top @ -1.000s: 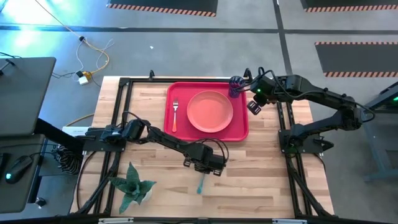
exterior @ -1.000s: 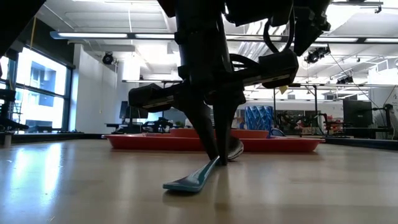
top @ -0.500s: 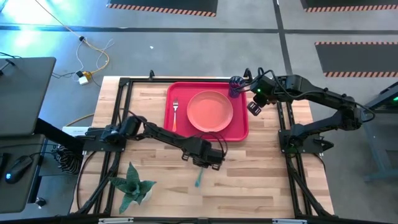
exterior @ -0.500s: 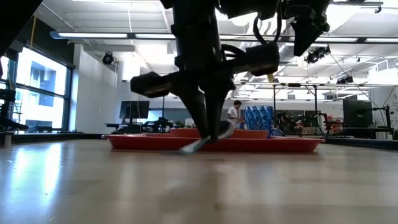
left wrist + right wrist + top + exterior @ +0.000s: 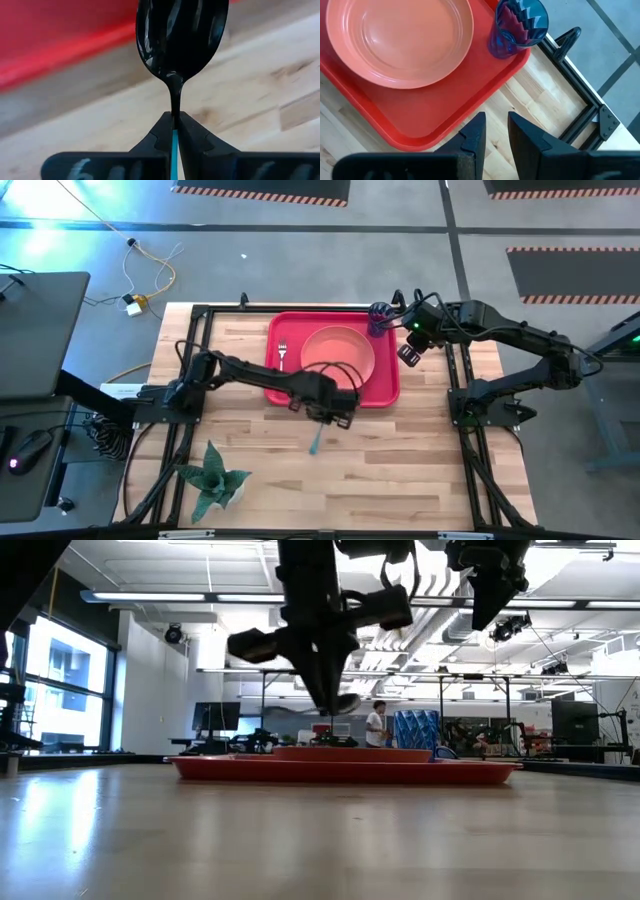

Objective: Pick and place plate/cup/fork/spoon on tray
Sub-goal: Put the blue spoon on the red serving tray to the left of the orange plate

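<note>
The red tray point(image 5: 276, 392) lies at the table's far middle and holds the salmon-pink plate point(image 5: 340, 352), the orange-handled fork point(image 5: 282, 362) to the plate's left, and the dark blue cup point(image 5: 379, 318) in its far right corner. My left gripper point(image 5: 330, 418) hangs over the tray's near rim, shut on the spoon point(image 5: 316, 442), whose light-blue handle sticks out toward the near edge. My right gripper point(image 5: 496, 132) is open and empty by the tray's right edge, near the cup point(image 5: 517, 25). My left gripper pinches the spoon between its two fingers at the neck point(image 5: 174, 112), where the dark metal meets the blue handle. The fingers come from above, pointing down, and lie across the spoon. The spoon is lifted clear of the table, with its dark bowl point(image 5: 180, 40) toward the tray.
A small green plant point(image 5: 212, 482) stands at the table's near left corner. Black frame rails point(image 5: 460, 390) run along the table's sides. Bare wood lies between the tray and the near edge. A person point(image 5: 375, 725) stands far behind the table.
My left gripper has risen and gone toward the far edge, up to the tray's near rim, staying shut on the spoon. The spoon's handle end, on the table a second ago, is now lifted clear.
</note>
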{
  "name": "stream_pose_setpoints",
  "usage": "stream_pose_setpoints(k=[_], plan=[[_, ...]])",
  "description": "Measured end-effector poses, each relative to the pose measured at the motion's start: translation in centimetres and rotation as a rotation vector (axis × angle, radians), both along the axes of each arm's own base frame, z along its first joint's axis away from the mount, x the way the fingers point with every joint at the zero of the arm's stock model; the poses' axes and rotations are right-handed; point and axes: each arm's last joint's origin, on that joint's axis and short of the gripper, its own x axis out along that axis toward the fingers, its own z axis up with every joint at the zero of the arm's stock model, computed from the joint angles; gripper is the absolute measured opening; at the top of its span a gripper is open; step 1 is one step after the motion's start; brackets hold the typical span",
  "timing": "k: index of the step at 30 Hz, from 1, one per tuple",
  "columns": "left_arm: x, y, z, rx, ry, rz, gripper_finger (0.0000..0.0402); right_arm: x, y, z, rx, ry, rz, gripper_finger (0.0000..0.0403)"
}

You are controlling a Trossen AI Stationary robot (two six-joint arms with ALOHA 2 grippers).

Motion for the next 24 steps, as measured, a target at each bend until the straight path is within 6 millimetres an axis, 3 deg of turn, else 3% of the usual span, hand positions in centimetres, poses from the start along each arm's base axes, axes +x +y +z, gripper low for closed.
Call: stream_pose_setpoints(k=[19, 24], plan=[[-4.9, 11.0, 6.7, 0.175, 0.078, 0.072, 0.0003, 0.2, -0.1, 0.1, -0.010, -0.014, 0.010, 0.0074], [-5.9, 14.0, 7.5, 0.190, 0.079, 0.100, 0.0003, 0.2, -0.1, 0.1, -0.007, -0.029, -0.008, 0.0074]])
